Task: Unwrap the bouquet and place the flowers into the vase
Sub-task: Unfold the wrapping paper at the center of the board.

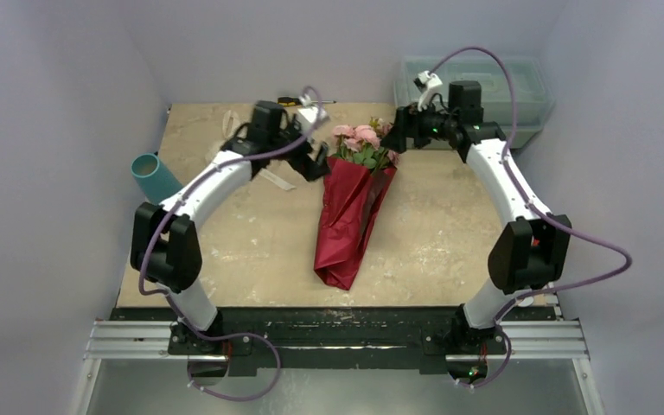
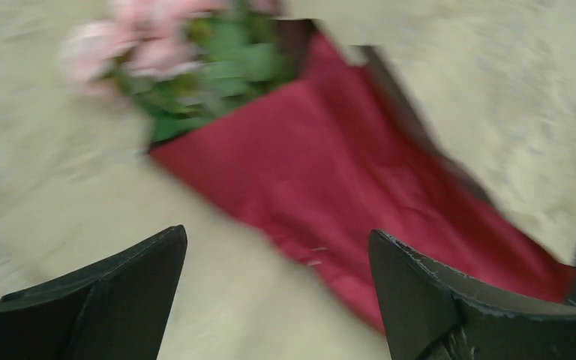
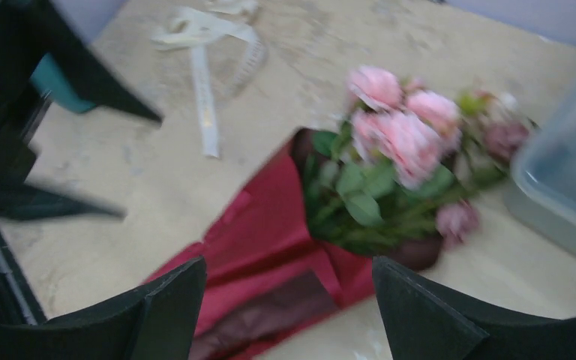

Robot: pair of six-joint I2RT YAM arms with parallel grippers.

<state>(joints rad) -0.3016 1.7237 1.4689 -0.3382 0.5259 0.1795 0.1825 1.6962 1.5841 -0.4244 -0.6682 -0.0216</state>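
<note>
The bouquet lies on the table in its cone of maroon paper (image 1: pixel 348 216), point toward the near edge. The flowers (image 1: pixel 361 143), pink roses with green leaves, stick out of the far end. My left gripper (image 1: pixel 316 161) hovers just left of the cone's mouth, open and empty; in the left wrist view the left gripper (image 2: pixel 277 234) frames table and the paper (image 2: pixel 330 172). My right gripper (image 1: pixel 398 135) stands open beside the blooms on the right; the right gripper (image 3: pixel 289 262) is above the paper (image 3: pixel 270 247) and flowers (image 3: pixel 397 142). The teal vase (image 1: pixel 152 176) leans at the table's left edge.
A loose cream ribbon (image 3: pixel 204 90) lies on the table behind the left arm. A pale green toolbox (image 1: pixel 484 86) sits at the back right, close to the right wrist. A screwdriver (image 1: pixel 298 102) lies at the far edge.
</note>
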